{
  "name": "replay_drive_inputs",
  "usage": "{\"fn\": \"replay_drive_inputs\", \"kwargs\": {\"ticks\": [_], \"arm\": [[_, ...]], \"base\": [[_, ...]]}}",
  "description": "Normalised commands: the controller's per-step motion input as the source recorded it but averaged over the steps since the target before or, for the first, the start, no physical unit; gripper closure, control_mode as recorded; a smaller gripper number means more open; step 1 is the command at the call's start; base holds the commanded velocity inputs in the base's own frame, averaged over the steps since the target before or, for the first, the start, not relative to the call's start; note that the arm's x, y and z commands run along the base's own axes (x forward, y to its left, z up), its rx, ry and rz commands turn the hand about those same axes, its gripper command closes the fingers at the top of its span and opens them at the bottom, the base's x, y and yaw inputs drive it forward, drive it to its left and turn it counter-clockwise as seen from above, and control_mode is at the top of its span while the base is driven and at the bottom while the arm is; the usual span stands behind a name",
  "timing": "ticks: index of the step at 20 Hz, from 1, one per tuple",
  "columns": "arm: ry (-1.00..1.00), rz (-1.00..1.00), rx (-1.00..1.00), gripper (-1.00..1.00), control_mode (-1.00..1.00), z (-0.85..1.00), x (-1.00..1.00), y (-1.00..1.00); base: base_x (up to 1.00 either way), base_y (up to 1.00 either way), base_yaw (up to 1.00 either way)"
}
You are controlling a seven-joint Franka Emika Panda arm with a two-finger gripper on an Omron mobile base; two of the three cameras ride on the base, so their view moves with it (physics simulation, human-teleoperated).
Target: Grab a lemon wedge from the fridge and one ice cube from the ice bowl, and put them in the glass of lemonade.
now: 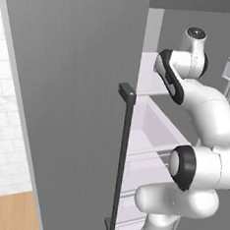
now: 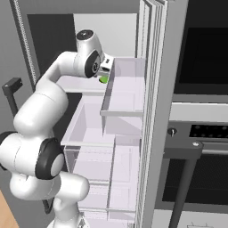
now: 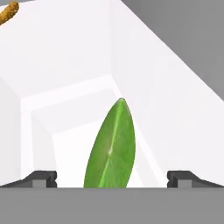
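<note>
The fridge (image 1: 70, 83) stands open, and my arm reaches onto a white upper shelf (image 2: 75, 84) inside it. The lemon wedge (image 3: 111, 148) lies on that shelf as a small yellow-green sliver, right between my two dark fingertips (image 3: 41, 178). My gripper (image 3: 112, 178) is open around the wedge, and the tips stand well apart from it on both sides. In the right base view the wedge (image 2: 103, 79) peeks out just below the gripper (image 2: 105, 71). The ice bowl and the glass of lemonade are out of view.
A tiny orange item (image 3: 8, 14) lies farther back on the shelf. The door bins (image 2: 124, 95) hang close on my right, with clear drawers (image 2: 93, 164) below. The left door's dark bar handle (image 1: 122, 157) is near my elbow. A black oven (image 2: 205, 53) stands to the right.
</note>
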Motion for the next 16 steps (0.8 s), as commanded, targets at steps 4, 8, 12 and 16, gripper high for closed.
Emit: {"fn": "replay_drive_inputs", "kwargs": {"ticks": [4,8,12,16], "arm": [[0.00,-0.02,0.00,-1.00,-1.00,-0.15,0.07,0.00],[0.00,-0.07,0.00,-1.00,-1.00,-0.16,0.22,0.00],[0.02,-0.08,0.00,-1.00,-1.00,0.00,0.24,0.00],[0.04,-0.09,0.00,-1.00,-1.00,0.00,0.11,-0.03]], "base": [[0.00,0.00,0.00],[0.00,0.00,0.00],[0.00,0.00,0.00],[0.00,0.00,0.00]]}}
